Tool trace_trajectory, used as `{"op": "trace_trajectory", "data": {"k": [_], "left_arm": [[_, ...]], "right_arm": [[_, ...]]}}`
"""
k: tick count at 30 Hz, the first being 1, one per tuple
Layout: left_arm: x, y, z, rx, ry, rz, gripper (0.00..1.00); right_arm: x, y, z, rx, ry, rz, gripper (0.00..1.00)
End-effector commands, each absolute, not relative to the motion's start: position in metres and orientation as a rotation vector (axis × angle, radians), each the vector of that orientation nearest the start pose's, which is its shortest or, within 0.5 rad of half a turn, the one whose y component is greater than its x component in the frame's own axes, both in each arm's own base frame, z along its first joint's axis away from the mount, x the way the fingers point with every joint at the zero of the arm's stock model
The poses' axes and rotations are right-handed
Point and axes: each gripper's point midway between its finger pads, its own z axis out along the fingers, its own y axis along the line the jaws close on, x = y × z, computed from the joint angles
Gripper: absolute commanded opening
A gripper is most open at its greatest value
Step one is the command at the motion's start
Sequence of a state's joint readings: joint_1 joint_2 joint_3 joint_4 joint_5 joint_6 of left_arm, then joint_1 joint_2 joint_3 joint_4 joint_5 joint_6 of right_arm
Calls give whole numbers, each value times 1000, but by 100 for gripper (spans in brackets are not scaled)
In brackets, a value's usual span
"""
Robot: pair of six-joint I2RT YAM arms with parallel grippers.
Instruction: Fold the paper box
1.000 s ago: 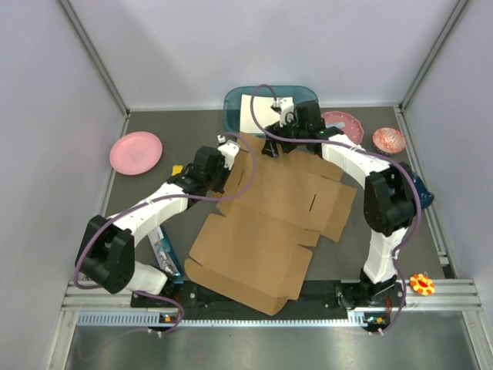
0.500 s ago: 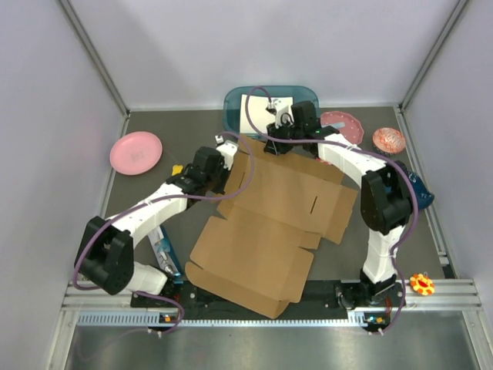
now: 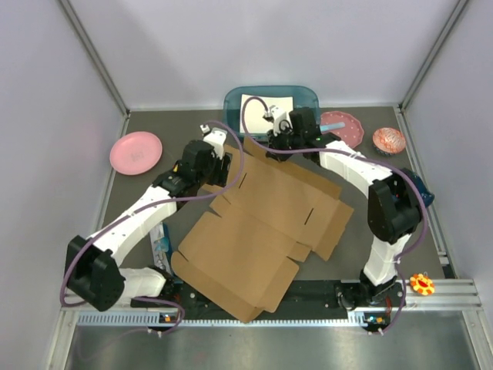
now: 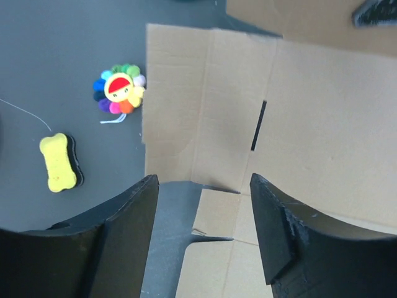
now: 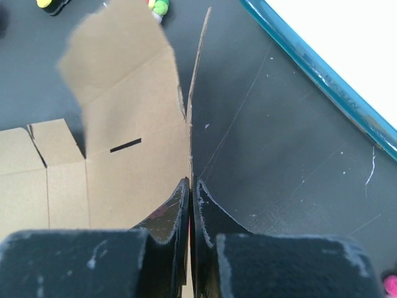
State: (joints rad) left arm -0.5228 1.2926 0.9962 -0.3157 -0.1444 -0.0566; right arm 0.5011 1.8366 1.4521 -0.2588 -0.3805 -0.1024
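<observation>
Your right gripper [image 5: 191, 186] is pinched shut on the paper box [image 5: 124, 124], with a raised flap edge-on between the pads, likely to set a crease. Your left gripper [image 4: 201, 186] hangs wide and empty above the flat panels. Beyond lie the dark table [image 4: 74, 56], a teal bin [image 5: 313, 68] and pale walls [image 3: 77, 62].

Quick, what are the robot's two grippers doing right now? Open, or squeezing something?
Left gripper: open, fingers apart, holding nothing.
Right gripper: shut on a raised flap of the paper box.
</observation>
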Motion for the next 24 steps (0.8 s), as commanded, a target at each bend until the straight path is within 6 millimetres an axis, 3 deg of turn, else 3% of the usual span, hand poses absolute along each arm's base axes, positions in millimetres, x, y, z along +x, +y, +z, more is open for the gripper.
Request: {"op": "trace_trajectory", "data": {"k": [1,3,6,12,14,15,17,18,19,24], "left_arm": [[346,-168,235,286,2002,-220,67],[346,-180,250,290,1942,-306,67],[349,-195,257,307,1884,-397,67],[369,-202,262,296,1827,-503,68],[380,-203,274,260,1792,-579,68],[392,-194,268,194,1815,-621,68],[393,-206,279,244,1789,-791,67],[398,-207,272,290,1789,-850,67],[386,-220,274,394,1764,-957,66],[385,-226,278,562,1625,-940,69]], "right_arm": [[403,295,189,-871,1976,659,0],[399,297,193,-865,1966,710,0],[390,298,207,-850,1925,797,0],[367,293,225,-883,1873,832,0],[360,291,234,-903,1843,825,0],[357,289,230,-910,1846,820,0],[350,286,236,-930,1816,797,0],[347,285,234,-934,1816,796,0],[345,284,234,-941,1814,798,0],[339,285,232,-969,1823,822,0]]}}
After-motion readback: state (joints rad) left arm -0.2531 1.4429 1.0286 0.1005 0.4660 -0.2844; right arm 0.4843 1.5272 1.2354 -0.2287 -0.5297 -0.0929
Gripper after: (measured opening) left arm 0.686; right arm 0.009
